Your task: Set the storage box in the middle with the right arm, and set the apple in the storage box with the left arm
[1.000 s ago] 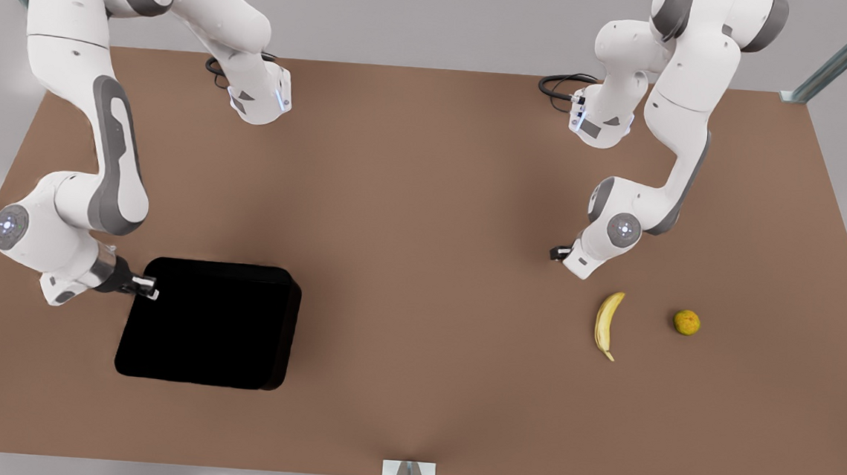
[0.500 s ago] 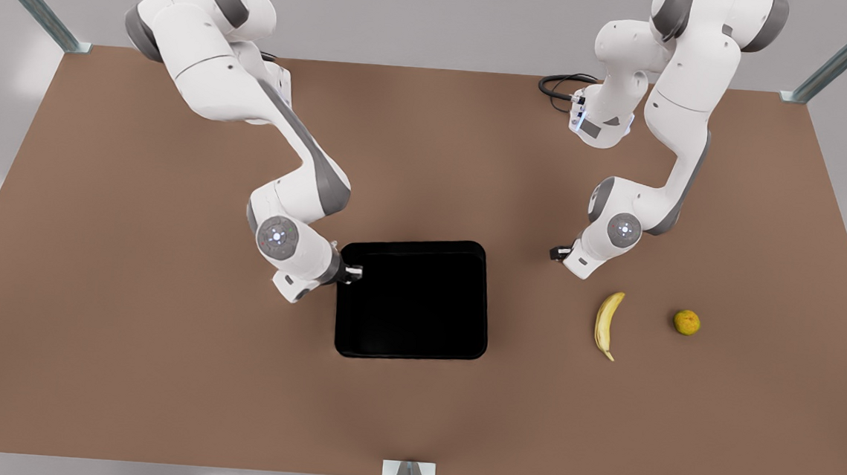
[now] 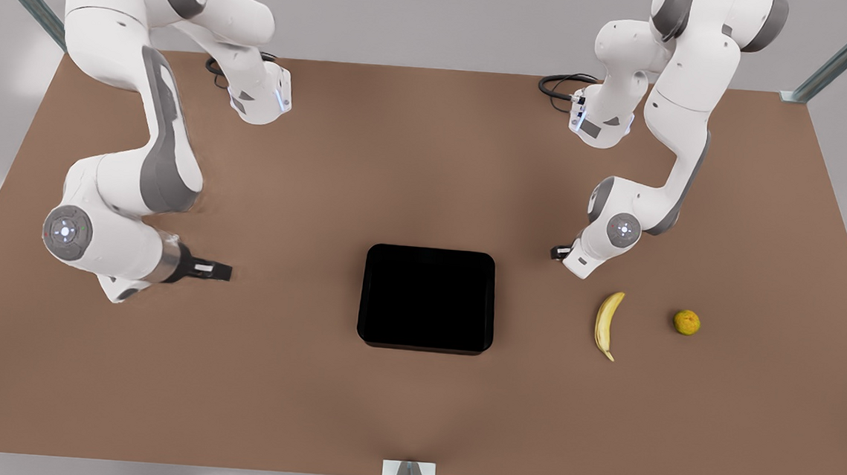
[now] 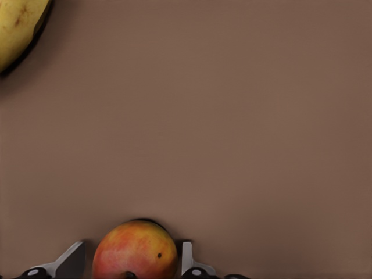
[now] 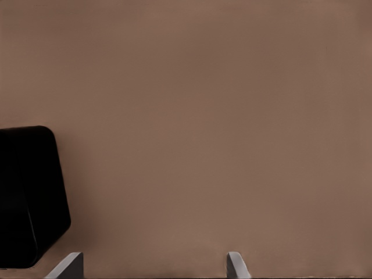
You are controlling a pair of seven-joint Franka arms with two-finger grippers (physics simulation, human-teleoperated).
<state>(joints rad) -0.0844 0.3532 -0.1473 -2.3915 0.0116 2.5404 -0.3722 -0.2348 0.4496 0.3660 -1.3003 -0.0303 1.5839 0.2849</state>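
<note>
Altogether: one storage box [image 3: 427, 297], one apple [image 4: 135, 253], one banana, one round yellow-green fruit.

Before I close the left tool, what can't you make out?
Apple: in the front view hidden under the left tool; in the left wrist view cut by the frame edge, finger contact unclear.
Box inside: solid black, front view.
Banana: cut by the left wrist frame.
Right tool waits open, off the box.

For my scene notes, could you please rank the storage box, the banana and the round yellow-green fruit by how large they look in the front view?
Largest to smallest:
1. storage box, by far
2. banana
3. yellow-green fruit
All three rest on the table at similar depth, so the order seems reliable.
</note>
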